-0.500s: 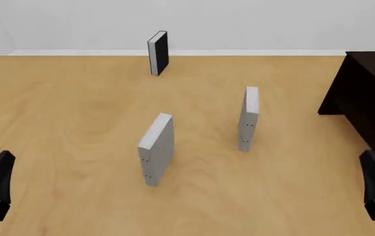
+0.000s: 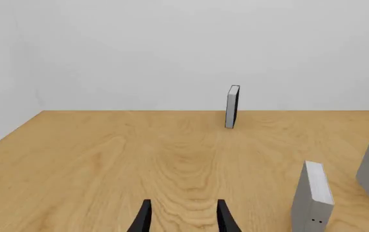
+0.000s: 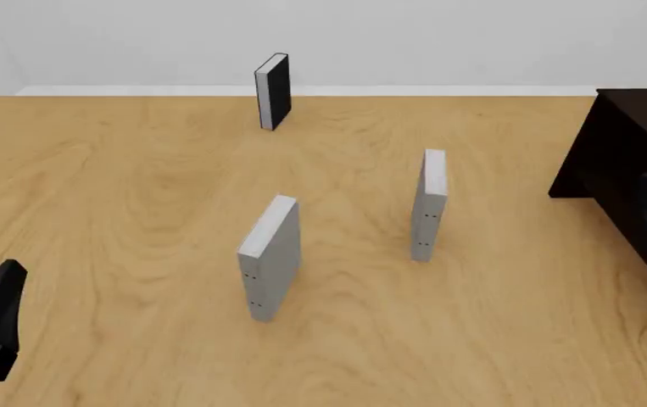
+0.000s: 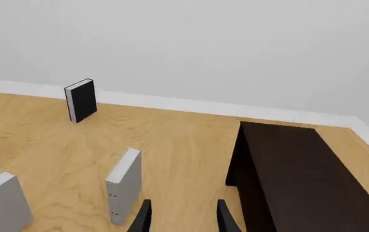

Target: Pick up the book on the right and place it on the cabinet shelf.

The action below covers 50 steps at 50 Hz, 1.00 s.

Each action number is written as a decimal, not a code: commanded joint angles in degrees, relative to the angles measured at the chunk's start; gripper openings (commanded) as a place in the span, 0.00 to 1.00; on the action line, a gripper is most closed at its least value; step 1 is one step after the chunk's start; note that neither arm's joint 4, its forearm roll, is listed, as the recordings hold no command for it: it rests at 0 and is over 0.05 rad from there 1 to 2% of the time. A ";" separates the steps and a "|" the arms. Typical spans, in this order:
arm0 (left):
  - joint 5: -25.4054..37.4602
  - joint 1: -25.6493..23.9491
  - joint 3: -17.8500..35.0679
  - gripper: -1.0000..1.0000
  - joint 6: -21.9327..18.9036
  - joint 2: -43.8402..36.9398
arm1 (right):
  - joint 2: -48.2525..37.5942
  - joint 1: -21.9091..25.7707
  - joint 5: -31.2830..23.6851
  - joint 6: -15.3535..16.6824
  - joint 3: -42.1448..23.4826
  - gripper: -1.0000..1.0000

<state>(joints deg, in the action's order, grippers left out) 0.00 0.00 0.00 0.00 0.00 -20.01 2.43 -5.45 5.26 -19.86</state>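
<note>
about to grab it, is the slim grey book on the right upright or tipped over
Upright. The book stands on its narrow bottom edge on the table, apart from the thicker grey book; nothing props it.

Open table (image 3: 131, 195) surrounds the book (image 3: 428, 203); grey book (image 3: 269, 257) stands left, cabinet (image 3: 628, 170) right.

Matte black pincer (image 2: 183, 220) — slim tapered fingers (image 2: 143, 221)

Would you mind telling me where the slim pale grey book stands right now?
In the front view, the slim pale grey book stands upright right of centre, between the thicker grey book and the very dark brown cabinet.
</note>
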 commanded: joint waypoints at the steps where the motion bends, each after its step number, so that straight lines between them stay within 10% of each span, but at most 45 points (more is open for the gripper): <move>1: 0.00 0.00 0.00 1.00 0.00 0.00 | -14.15 4.10 -6.61 0.49 -15.00 1.00; 29: 0.00 0.00 0.00 1.00 0.00 0.00 | -38.65 11.76 -24.16 0.62 -45.41 1.00; 50: 0.00 0.00 0.00 1.00 0.00 0.00 | -58.93 12.89 -31.30 -6.74 -58.46 1.00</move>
<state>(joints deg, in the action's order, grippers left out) 0.00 0.00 0.00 0.00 0.00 -69.93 14.33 -33.09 1.64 -72.10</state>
